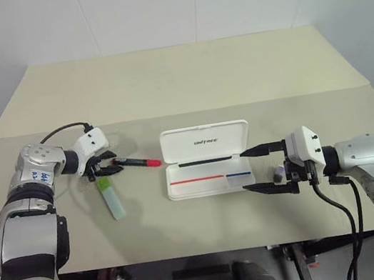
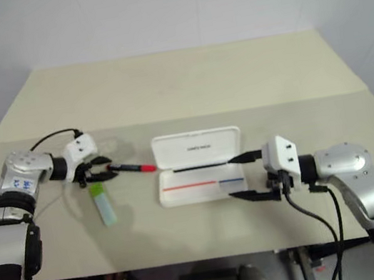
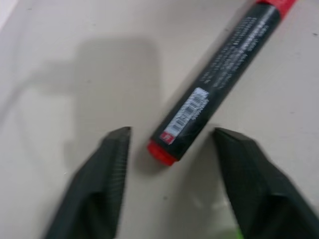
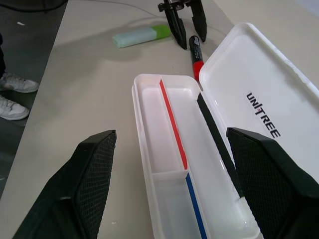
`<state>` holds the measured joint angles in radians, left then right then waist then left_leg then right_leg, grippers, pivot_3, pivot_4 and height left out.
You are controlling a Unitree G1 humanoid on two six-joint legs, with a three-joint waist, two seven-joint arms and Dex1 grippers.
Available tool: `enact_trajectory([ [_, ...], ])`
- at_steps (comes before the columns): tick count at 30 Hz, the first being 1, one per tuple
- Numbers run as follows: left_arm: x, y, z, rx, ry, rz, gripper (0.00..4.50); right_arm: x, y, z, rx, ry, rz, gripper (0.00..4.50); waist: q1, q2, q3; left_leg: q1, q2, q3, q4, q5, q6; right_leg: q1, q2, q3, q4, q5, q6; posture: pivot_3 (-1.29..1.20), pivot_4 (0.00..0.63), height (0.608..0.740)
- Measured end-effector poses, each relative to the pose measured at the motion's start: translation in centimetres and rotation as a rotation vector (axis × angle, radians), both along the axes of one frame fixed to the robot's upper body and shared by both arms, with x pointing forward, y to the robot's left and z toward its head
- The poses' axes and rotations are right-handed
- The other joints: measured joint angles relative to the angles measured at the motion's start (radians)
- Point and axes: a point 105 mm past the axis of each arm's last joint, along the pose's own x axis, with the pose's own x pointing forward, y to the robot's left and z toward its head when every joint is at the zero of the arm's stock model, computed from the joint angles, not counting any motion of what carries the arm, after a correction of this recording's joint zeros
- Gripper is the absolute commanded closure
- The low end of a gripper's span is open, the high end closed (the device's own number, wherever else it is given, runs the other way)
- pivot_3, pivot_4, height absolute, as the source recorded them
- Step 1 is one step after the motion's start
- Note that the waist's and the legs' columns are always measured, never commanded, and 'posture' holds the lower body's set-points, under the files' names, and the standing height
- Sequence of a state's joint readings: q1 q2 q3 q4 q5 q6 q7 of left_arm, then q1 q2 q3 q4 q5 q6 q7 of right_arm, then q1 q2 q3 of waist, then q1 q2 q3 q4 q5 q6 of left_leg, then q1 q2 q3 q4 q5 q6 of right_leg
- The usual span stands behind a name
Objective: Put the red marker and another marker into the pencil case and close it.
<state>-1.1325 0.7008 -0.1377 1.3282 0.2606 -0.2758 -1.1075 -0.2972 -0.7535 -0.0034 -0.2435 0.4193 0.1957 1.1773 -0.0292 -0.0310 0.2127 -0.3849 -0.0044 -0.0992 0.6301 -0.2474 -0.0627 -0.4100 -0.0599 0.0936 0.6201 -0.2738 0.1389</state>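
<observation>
Lying open mid-table, your case (image 1: 207,159) has its lid flat back. L gripper (image 3: 172,137) left of case, fingers apart astride red marker (image 1: 135,162) end, not clamped. Highlighter (image 1: 111,197) just beside marker. R gripper (image 1: 253,169) wide open at case's right end.

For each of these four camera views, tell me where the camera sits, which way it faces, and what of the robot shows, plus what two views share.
Left eye and right eye views: head camera, looking forward and down over the table; both arms show, the left gripper and the right gripper.
Left wrist view: looks along two black fingers at the red marker, whose end lies between them.
Right wrist view: looks between its spread fingers into the open pencil case.
Shared: right wrist and eye views all show the red marker, green highlighter and left gripper.
</observation>
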Motion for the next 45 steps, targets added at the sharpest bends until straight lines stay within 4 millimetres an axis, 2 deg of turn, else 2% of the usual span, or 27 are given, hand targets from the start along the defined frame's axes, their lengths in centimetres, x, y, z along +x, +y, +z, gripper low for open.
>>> enact_trajectory([
  [3, 0.1, -0.3, -0.2, -0.009, 0.003, 0.002, 3.83, 0.0, 0.0, 0.0, 0.001, 0.000, 0.000, 0.00, 0.001, 0.000, 0.000, 0.000, 0.000, 0.000, 0.000, 0.002, 0.001, 0.000, 0.000, 0.000, 0.000, 0.001, -0.001, 0.00, 0.150, 0.740],
  [10, 0.3, -0.3, 0.1, -0.051, -0.006, 0.032, 3.86, 0.0, 0.0, 0.0, 0.001, 0.000, 0.001, 0.00, 0.001, 0.000, 0.000, -0.001, 0.000, 0.000, 0.000, 0.002, 0.001, 0.000, 0.000, 0.000, -0.001, 0.002, 0.000, 0.00, 0.150, 0.740],
  [14, 0.5, -0.4, 1.3, -0.147, -0.026, 0.046, 3.86, -0.3, -0.2, -0.1, 0.015, 0.008, 0.008, 0.00, 0.000, 0.000, 0.000, -0.003, 0.000, 0.000, -0.001, 0.001, -0.001, -0.002, 0.000, 0.000, 0.000, 0.002, 0.001, 0.00, 0.150, 0.740],
  [19, 0.8, -0.1, 6.1, -0.227, -0.129, 0.027, 3.86, -0.4, -1.3, 0.2, 0.044, 0.018, 0.012, 0.00, -0.001, -0.002, 0.001, -0.004, 0.000, 0.000, -0.002, -0.001, -0.001, -0.003, -0.001, 0.000, -0.002, 0.001, 0.002, 0.00, 0.150, 0.740],
  [23, 0.3, -1.1, 10.6, -0.253, -0.226, -0.087, 3.86, -0.1, -2.4, 0.2, 0.077, 0.046, 0.008, 0.00, -0.001, -0.002, 0.001, -0.005, 0.000, 0.000, -0.002, -0.001, -0.002, -0.003, -0.001, -0.001, -0.002, 0.000, 0.003, 0.00, 0.150, 0.740],
  [25, 0.0, -1.9, 12.2, -0.253, -0.261, -0.149, 3.86, 0.3, -3.0, 0.1, 0.098, 0.065, 0.001, 0.00, -0.001, -0.002, 0.001, -0.004, 0.000, 0.000, -0.002, -0.001, -0.002, -0.002, -0.001, 0.000, -0.002, 0.000, 0.003, 0.00, 0.150, 0.740],
  [30, -0.8, -5.2, 15.9, -0.280, -0.330, -0.311, 3.86, 1.7, -4.6, 0.1, 0.143, 0.099, -0.007, 0.00, -0.002, -0.002, 0.002, -0.004, 0.000, 0.000, -0.001, -0.001, -0.002, -0.002, -0.001, 0.000, -0.001, 0.000, 0.002, 0.00, 0.150, 0.740],
  [35, -1.7, -9.8, 17.6, -0.249, -0.366, -0.468, 3.86, 3.4, -6.5, -0.2, 0.120, 0.103, -0.041, 0.00, -0.002, -0.001, 0.002, -0.004, 0.000, 0.000, -0.001, -0.001, -0.002, -0.002, -0.001, 0.000, -0.001, 0.000, 0.003, 0.00, 0.150, 0.740],
  [38, -2.6, -12.5, 17.2, -0.213, -0.331, -0.532, 3.86, 3.9, -6.8, 0.0, 0.106, 0.085, -0.054, 0.00, -0.006, 0.000, 0.003, -0.004, 0.000, 0.000, -0.002, -0.001, -0.002, -0.002, -0.001, 0.000, -0.001, -0.001, 0.003, 0.00, 0.150, 0.740],
  [43, -3.8, -15.6, 12.5, -0.225, -0.127, -0.561, 3.86, 3.9, -6.7, -0.2, 0.094, 0.076, -0.053, 0.00, -0.020, 0.001, 0.003, -0.004, 0.000, 0.000, -0.001, -0.001, -0.002, -0.003, -0.001, 0.001, 0.002, -0.002, 0.003, 0.00, 0.150, 0.740],
  [45, -4.3, -16.8, 11.8, -0.249, -0.073, -0.551, 3.86, 3.7, -6.8, -0.8, 0.091, 0.091, -0.063, 0.00, -0.021, 0.000, 0.004, -0.004, 0.000, 0.000, -0.001, -0.001, -0.002, -0.003, -0.001, 0.001, 0.002, -0.002, 0.003, 0.00, 0.150, 0.740],
])
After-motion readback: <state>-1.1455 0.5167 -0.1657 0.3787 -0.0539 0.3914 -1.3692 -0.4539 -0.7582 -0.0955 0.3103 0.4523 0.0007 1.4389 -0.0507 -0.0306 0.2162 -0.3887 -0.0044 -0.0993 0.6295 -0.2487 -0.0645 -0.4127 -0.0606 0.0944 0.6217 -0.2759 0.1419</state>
